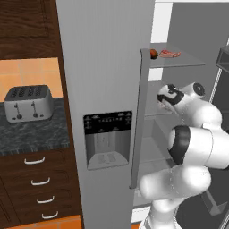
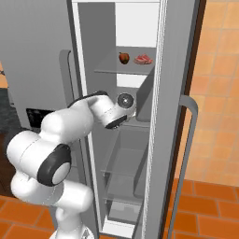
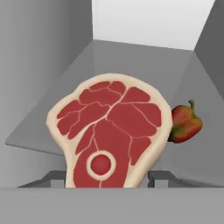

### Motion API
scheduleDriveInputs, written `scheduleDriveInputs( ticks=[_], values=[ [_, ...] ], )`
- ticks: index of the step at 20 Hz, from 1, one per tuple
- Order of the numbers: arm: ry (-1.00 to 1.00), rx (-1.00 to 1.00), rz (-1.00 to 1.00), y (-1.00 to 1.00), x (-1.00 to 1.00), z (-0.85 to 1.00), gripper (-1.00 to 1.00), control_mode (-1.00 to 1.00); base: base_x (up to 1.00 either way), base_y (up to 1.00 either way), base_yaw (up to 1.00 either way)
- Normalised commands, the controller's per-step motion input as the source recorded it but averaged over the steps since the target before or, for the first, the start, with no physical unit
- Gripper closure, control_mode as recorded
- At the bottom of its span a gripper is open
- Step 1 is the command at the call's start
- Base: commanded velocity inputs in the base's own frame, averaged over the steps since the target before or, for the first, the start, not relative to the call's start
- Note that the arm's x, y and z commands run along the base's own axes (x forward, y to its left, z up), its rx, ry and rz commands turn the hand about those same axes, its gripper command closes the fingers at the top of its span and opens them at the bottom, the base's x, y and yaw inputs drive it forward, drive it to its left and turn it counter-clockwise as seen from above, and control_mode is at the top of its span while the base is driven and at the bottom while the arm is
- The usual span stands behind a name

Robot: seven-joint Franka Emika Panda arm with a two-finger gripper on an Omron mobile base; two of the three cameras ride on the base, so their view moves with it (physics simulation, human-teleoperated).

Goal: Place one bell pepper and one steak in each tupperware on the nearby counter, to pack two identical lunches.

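Your gripper [image 3: 108, 179] is mostly cut off in the hand view: you see just the 2 grey finger tips [image 3: 158, 177] poking up at the bottom edge, 1 on each side of the steak [image 3: 109, 131]. That steak's lower end runs down between the tips and is clipped by the frame's bottom, so the contact itself is hard to make out. The tips sit tight against its 2 flanks, and the jaws look clamped on it at roughly half their spread.

In both base views the hand disappears inside the open fridge [image 1: 107, 67], where the fridge door [image 2: 175, 70] edge and the arm's own wrist block your sight of the fingers.

A bell pepper [image 3: 186, 123] sits just beside the held steak, at its right edge in the hand view, partly hidden behind the meat's fat rim; you cannot tell if they touch.

On a higher fridge shelf [image 2: 116, 71] you can see a second bell pepper [image 2: 123, 58] and a second steak [image 2: 143, 59] lying near each other, well above the wrist.

The counter [image 1: 31, 134] shows at the left of the left base view with a toaster [image 1: 27, 103] on it, cut off by the frame's edge.
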Motion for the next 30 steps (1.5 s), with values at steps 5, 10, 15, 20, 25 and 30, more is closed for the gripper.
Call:
scheduleDriveInputs(
  ticks=[5,10,15,20,25,30],
  values=[
    [0.07,-0.06,0.0,0.15,-1.0,0.76,1.0,-1.0,0.0,0.0,0.0],
    [0.05,-0.07,-0.03,0.12,-1.0,0.23,1.0,-1.0,0.0,0.0,0.0],
    [-0.11,-0.02,0.01,0.07,-1.0,0.18,1.0,-1.0,0.0,0.0,0.0],
    [-0.11,-0.06,0.05,0.29,-1.0,0.31,1.0,-1.0,0.0,0.0,0.0],
    [-0.01,-0.05,0.04,0.25,-0.98,0.42,1.0,-1.0,0.0,0.0,0.0],
    [0.04,-0.13,0.01,0.51,-0.65,0.27,1.0,1.0,-0.14,0.17,0.01]
  ],
)
